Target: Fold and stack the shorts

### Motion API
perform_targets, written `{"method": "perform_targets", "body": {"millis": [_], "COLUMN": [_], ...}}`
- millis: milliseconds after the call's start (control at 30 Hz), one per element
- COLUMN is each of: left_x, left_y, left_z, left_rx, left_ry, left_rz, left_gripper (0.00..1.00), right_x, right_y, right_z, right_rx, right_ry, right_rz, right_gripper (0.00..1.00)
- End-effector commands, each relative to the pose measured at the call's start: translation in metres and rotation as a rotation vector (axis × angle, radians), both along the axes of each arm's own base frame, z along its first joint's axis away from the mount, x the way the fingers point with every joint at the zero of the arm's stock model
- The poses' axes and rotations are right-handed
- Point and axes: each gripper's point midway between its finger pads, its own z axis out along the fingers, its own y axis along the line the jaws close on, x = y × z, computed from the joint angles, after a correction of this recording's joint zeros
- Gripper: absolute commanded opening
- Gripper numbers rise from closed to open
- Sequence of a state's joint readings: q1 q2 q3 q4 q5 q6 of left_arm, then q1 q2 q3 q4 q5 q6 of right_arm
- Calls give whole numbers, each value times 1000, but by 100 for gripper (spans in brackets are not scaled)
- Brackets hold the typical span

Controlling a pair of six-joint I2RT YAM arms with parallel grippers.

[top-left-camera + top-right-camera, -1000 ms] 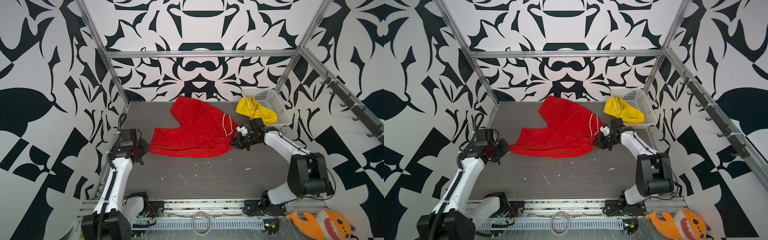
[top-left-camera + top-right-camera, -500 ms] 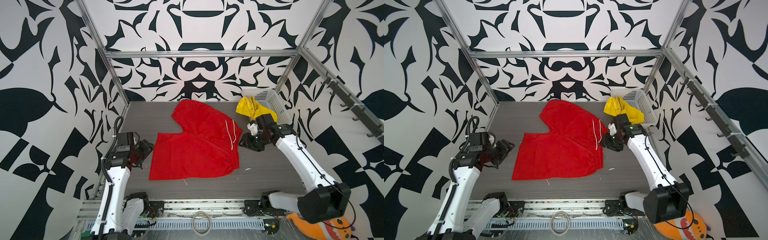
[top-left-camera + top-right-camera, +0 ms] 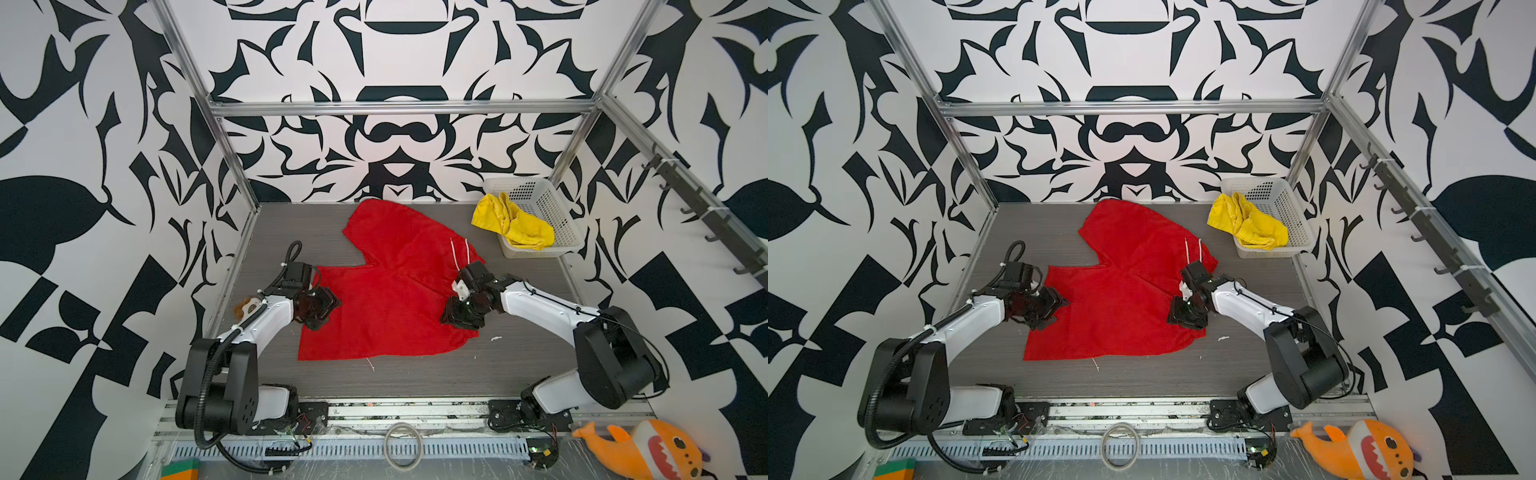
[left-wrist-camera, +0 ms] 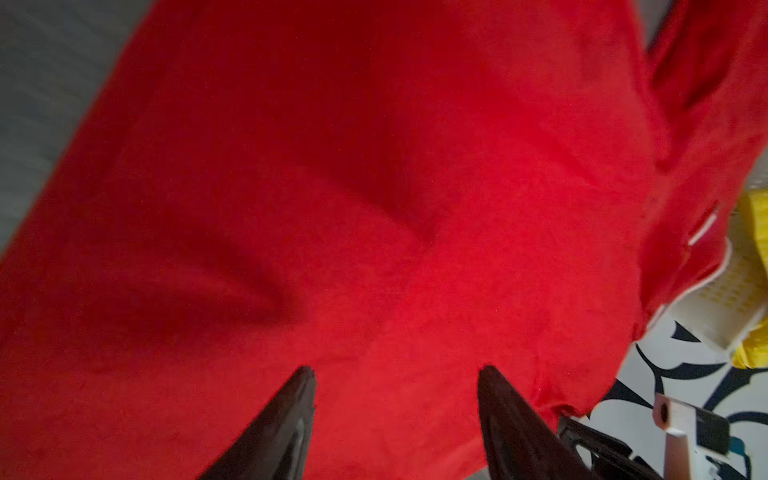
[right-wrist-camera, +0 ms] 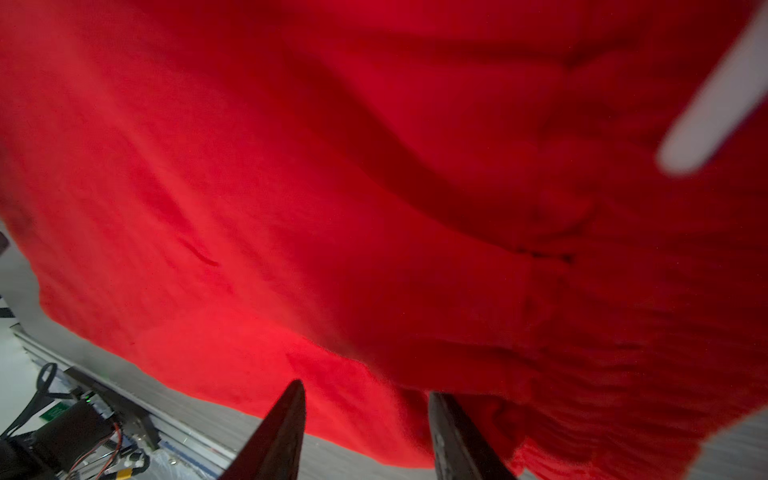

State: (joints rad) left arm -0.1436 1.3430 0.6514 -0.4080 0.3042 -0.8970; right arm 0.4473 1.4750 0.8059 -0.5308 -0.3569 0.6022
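Bright red thin-fabric shorts (image 3: 386, 299) lie spread flat on the grey table (image 3: 415, 376), centre of both top views. One leg points toward the back wall, the other toward the left. White drawstrings (image 3: 459, 253) lie on the waistband at the right edge.

Left fingers (image 4: 286, 419): spread apart over the left leg hem, pinching nothing.

Right fingers (image 5: 282, 432): likewise apart, over the waistband's lower corner, that corner still in view from above.

Crumpled bright yellow shorts (image 3: 513, 224) hang over the rim of the white perforated plastic basket (image 3: 552, 208), upper right. Orange plush shark (image 3: 648, 451) sits in the lower right corner, off the table.
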Motion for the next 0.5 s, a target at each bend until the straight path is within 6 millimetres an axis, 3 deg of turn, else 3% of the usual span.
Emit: {"method": "perform_targets", "body": {"millis": [0,100,167,300,367,467], "left_x": [-8,-18,-17,5,23,55], "left_y": [-1,0,0,5,5,6], "left_z": [-9,-10,6,43,61,78], "left_rx": [-23,-39,-50,-18,4,36], "left_ry": [24,32,-25,-169,-236,-273], "left_rz": [43,62,66,54,18,-44], "left_gripper": [66,66,67,68,68,68], "right_x": [0,-15,-18,-2,19,59], "right_y": [-11,-44,-68,-92,-86,-53], "right_z": [-5,-21,-22,11,37,81], "right_rx": [-4,-67,-116,-199,-194,-164], "right_ry": [-23,38,50,-24,-106,-312], "right_rz": [-36,-87,-111,-86,-64,11], "right_gripper": [53,53,53,55,58,64]}}
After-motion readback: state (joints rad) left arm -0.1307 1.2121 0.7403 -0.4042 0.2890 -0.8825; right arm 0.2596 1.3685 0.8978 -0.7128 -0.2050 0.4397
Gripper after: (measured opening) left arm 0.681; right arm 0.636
